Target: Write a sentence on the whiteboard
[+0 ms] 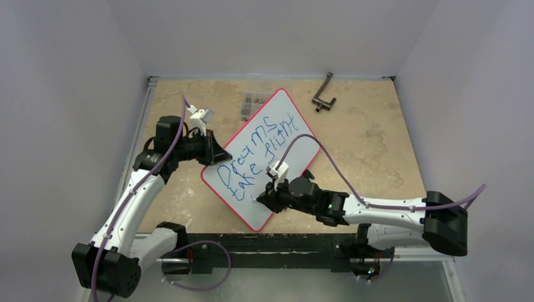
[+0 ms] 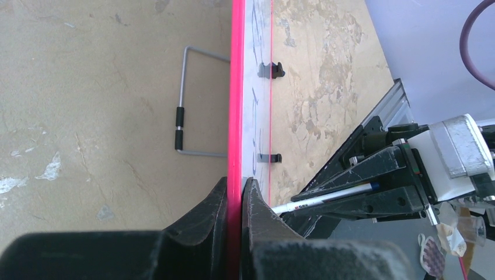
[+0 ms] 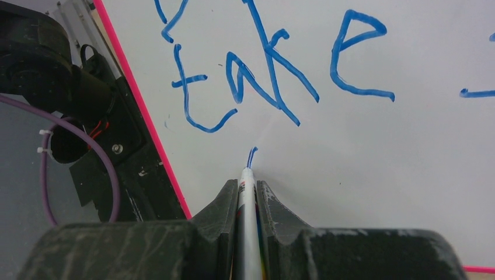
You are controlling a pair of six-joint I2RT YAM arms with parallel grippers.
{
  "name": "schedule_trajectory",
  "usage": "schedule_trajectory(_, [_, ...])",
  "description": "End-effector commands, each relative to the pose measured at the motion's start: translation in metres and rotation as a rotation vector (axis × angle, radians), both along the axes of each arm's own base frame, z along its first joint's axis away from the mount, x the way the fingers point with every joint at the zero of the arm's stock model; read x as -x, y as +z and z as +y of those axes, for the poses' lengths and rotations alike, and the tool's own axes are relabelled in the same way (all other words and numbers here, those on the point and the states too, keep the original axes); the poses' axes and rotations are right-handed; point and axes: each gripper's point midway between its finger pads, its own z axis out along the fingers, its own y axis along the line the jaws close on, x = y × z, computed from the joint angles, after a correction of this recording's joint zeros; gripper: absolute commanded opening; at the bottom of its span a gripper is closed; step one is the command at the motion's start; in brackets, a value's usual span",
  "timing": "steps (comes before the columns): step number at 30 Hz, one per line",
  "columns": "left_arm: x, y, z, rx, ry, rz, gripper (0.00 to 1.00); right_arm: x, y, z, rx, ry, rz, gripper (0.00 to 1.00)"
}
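The whiteboard, white with a thin red rim, lies tilted across the table middle. The sentence in blue reads about "Dreams take flight" in two lines; "take" shows in the right wrist view. My left gripper is shut on the whiteboard's left edge; the red rim runs between its jaws. My right gripper is shut on a white marker, whose tip touches the board below "take", beside a short blue stroke. The marker also shows in the left wrist view.
A dark metal crank-shaped tool lies at the back right. A clear compartment box of small metal parts lies behind the board. A wire stand shows under the board's edge, and black clips on its rim.
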Motion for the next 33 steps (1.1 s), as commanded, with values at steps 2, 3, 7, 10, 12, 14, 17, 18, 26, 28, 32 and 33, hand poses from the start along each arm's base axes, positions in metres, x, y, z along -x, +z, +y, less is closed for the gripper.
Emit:
schedule_trajectory(2, [-0.013,-0.010,0.018,-0.134,0.032,-0.092,0.00,0.000,-0.056,-0.030,0.155,-0.066,0.065,0.00])
schedule_trajectory(3, [-0.013,-0.010,0.018,-0.133,0.032,-0.094,0.00,0.002,-0.059,-0.031,0.160,-0.067,0.072,0.00])
schedule_trajectory(7, [-0.013,-0.010,0.018,-0.134,0.032,-0.093,0.00,0.005,-0.065,-0.033,0.164,-0.072,0.095,0.00])
schedule_trajectory(10, [-0.013,-0.010,0.018,-0.134,0.032,-0.093,0.00,0.005,-0.067,-0.033,0.169,-0.075,0.101,0.00])
schedule_trajectory(12, [-0.013,-0.010,0.018,-0.133,0.032,-0.094,0.00,0.005,-0.067,-0.032,0.174,-0.074,0.100,0.00])
schedule_trajectory(14, [-0.013,-0.010,0.018,-0.133,0.032,-0.095,0.00,0.004,-0.066,-0.030,0.174,-0.074,0.095,0.00])
schedule_trajectory(17, [-0.013,-0.010,0.018,-0.133,0.032,-0.095,0.00,0.002,-0.060,-0.026,0.164,-0.072,0.087,0.00])
schedule_trajectory(18, [-0.013,-0.009,0.018,-0.133,0.032,-0.096,0.00,0.002,-0.057,-0.024,0.160,-0.070,0.083,0.00])
schedule_trajectory(26, [-0.012,-0.010,0.017,-0.133,0.031,-0.095,0.00,0.003,-0.007,-0.007,0.034,-0.024,0.036,0.00])
schedule_trajectory(28, [-0.012,-0.009,0.017,-0.132,0.031,-0.095,0.00,0.002,0.012,-0.004,-0.023,-0.020,0.011,0.00])
schedule_trajectory(32, [-0.013,-0.009,0.017,-0.130,0.032,-0.097,0.00,-0.005,0.040,-0.004,-0.109,-0.049,-0.042,0.00])
schedule_trajectory(33, [-0.012,-0.009,0.017,-0.130,0.031,-0.095,0.00,-0.007,0.043,-0.004,-0.118,-0.058,-0.052,0.00])
